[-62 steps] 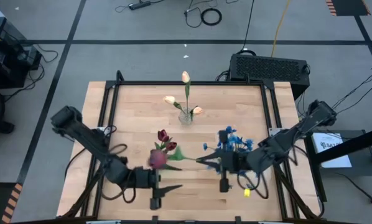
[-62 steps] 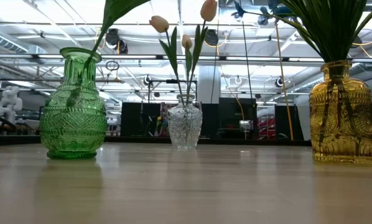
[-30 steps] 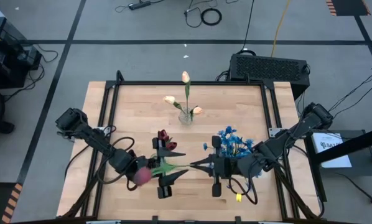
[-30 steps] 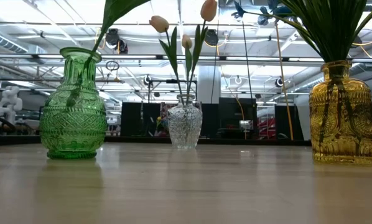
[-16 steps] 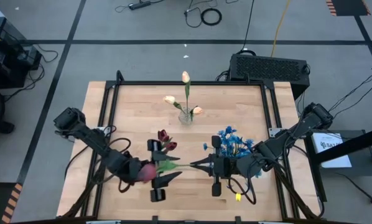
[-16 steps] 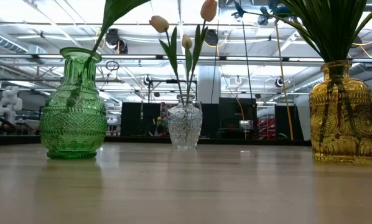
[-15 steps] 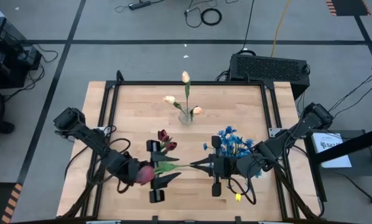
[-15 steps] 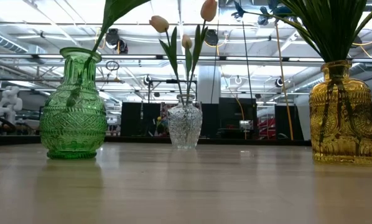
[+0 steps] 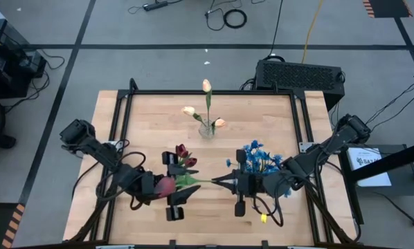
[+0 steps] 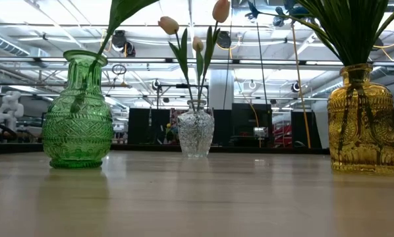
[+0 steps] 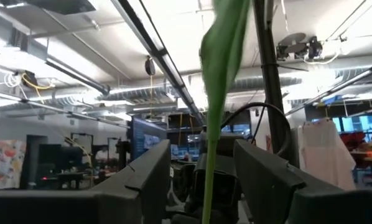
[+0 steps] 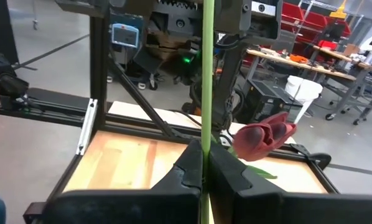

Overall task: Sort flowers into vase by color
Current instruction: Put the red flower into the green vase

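A dark red tulip [image 9: 164, 185] on a green stem hangs level above the table between my two grippers. My right gripper [image 9: 216, 182] is shut on its stem [image 12: 204, 93]. My left gripper [image 9: 181, 185] is open near the bloom end, with a finger on either side of the stem and leaf [image 11: 218, 93]. Other red tulips [image 9: 183, 155] stand in a green vase [image 10: 77, 118], also seen as a red tulip [image 12: 264, 137]. Cream tulips [image 9: 205, 111] stand in a clear vase [image 10: 196, 131]. Blue flowers [image 9: 261, 158] stand in a yellow vase [image 10: 362, 122]. My right gripper pinches the tulip's bare green stem [image 12: 204, 140] between its two fingers, near the end far from the bloom. The fingers come level from the table's right and lie along the stem. The flower is lifted clear and lies about level, its bloom toward the table's left.
The three vases stand in a spread across the table's middle and far half. A black metal frame [image 9: 124, 124] edges the table. The near strip of tabletop [image 10: 197, 197] shows bare wood. A black box [image 9: 300, 75] sits beyond the far right corner.
My left gripper has moved a little toward the table's far edge, turning about its wrist, and now straddles the stem. The tulip's bloom end has swung toward the near edge and left, so the stem lies straighter. My right gripper has kept its hold.
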`<state>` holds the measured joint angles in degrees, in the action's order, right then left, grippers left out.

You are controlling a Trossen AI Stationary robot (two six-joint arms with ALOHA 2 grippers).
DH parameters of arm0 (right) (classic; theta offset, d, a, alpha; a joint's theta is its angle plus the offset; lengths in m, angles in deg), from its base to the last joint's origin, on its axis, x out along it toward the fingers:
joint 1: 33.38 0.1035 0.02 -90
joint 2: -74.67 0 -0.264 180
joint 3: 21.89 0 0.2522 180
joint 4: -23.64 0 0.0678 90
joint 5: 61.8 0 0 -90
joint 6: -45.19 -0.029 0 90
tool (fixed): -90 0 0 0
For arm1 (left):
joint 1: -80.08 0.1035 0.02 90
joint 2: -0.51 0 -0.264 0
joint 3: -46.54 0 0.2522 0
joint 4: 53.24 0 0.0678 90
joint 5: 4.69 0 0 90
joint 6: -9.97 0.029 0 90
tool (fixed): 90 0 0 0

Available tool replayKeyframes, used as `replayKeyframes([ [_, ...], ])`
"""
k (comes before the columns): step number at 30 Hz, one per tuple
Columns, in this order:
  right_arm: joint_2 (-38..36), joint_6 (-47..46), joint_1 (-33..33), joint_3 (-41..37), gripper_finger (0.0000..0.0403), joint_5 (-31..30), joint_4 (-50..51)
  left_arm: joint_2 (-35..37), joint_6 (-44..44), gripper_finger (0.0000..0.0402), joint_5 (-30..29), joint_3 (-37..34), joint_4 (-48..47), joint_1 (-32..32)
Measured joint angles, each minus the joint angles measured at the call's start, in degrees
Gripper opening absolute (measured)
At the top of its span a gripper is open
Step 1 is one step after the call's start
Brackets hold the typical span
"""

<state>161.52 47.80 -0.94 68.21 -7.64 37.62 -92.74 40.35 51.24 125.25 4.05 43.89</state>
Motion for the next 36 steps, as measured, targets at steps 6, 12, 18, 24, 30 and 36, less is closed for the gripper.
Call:
replayKeyframes([
  [6,0.0,-0.7,-0.6,0.0,0.0,-0.3,1.4,0.0,-1.6,0.0182,1.1,0.0,-1.7,1.1],
  [12,0.0,-0.6,-0.7,0.0,0.0,-0.3,1.4,0.0,-1.6,0.0176,1.2,0.0,-3.2,1.1],
  [18,0.0,-0.6,-0.8,0.0,0.0,-0.3,1.6,0.0,-1.6,0.0128,1.2,0.0,-3.2,1.3],
  [24,0.0,-0.5,-0.8,0.0,0.0,-0.3,1.7,0.0,-1.3,0.006,1.3,0.0,-3.1,1.3],
  [30,0.0,-0.4,-0.7,0.0,0.0,-0.3,2.0,0.0,-0.9,0.0009,1.3,0.0,-3.8,1.3],
  [36,0.0,-2.5,-0.6,0.0,0.0021,-0.2,3.0,0.7,0.8,0.0015,-0.6,0.0,-5.3,0.0],
])
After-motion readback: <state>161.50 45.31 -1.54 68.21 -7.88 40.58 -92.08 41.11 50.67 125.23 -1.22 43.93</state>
